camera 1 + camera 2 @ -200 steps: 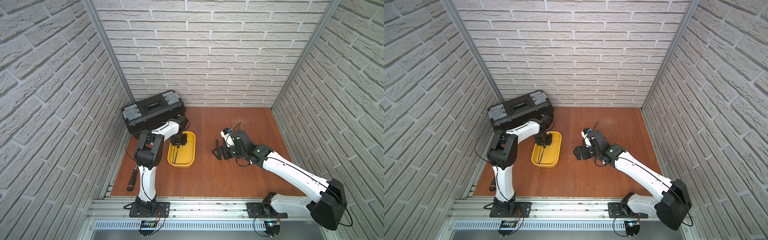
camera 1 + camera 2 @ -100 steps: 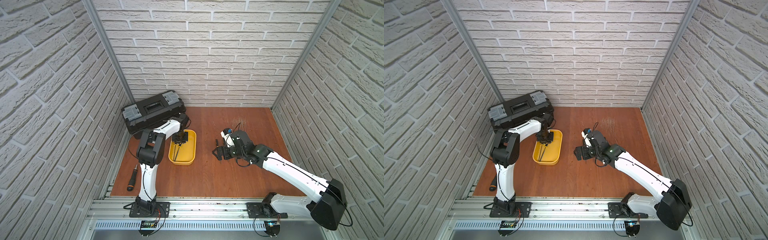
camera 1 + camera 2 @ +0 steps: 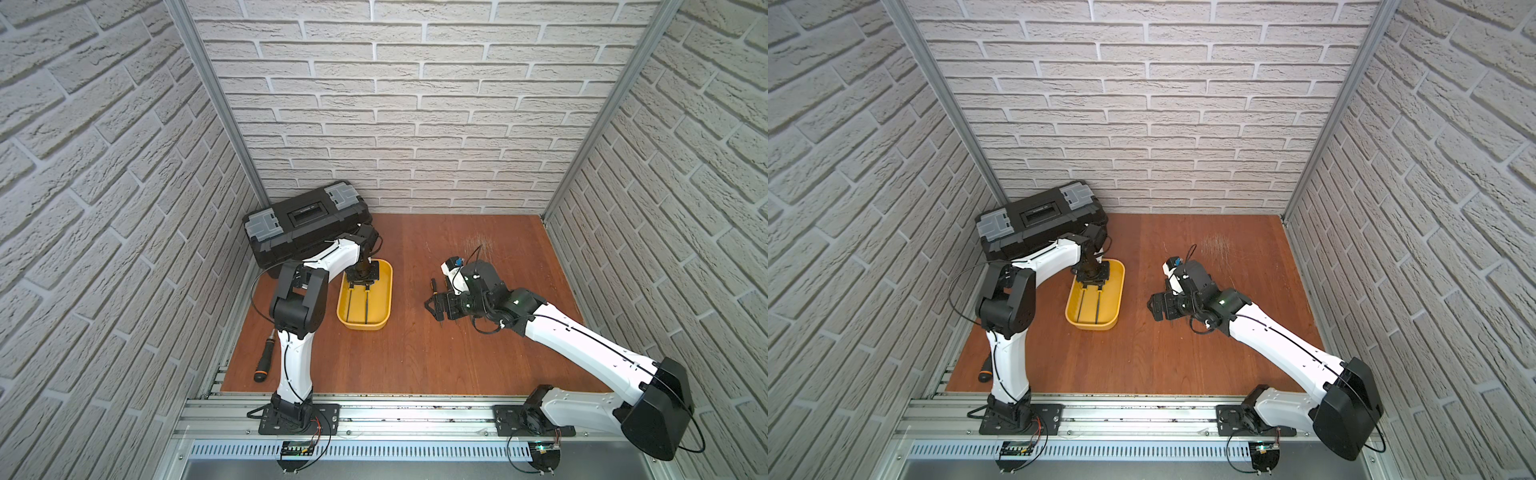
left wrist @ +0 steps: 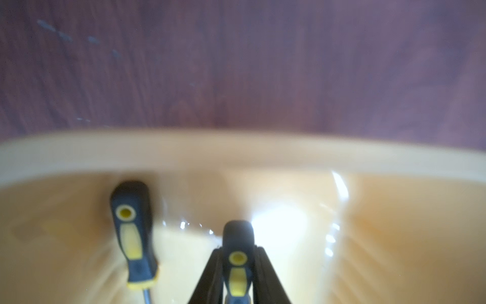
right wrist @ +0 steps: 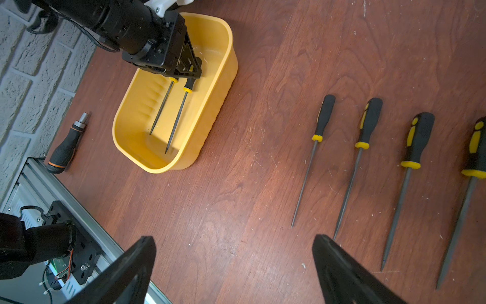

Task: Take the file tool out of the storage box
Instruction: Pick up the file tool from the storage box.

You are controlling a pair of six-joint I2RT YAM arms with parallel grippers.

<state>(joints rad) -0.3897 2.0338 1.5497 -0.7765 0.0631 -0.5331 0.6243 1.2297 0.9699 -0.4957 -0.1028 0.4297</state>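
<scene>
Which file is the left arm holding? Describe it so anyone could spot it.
Find the yellow storage box beside the black toolbox; two files with black-and-yellow handles lie side by side in it. The file is the one whose handle is clamped in the shut left gripper, while its neighbour lies free.

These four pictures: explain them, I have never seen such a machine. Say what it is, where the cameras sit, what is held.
A robot: two white arms at a wooden table. Two pictures look down from above; two come from cameras on the wrists. The left gripper is shut on the handle of one file inside the yellow storage box; a second file lies beside it. The right gripper is open, empty. On the table near it lie four more files in a row. A black toolbox and a screwdriver lie at the robot's left.
</scene>
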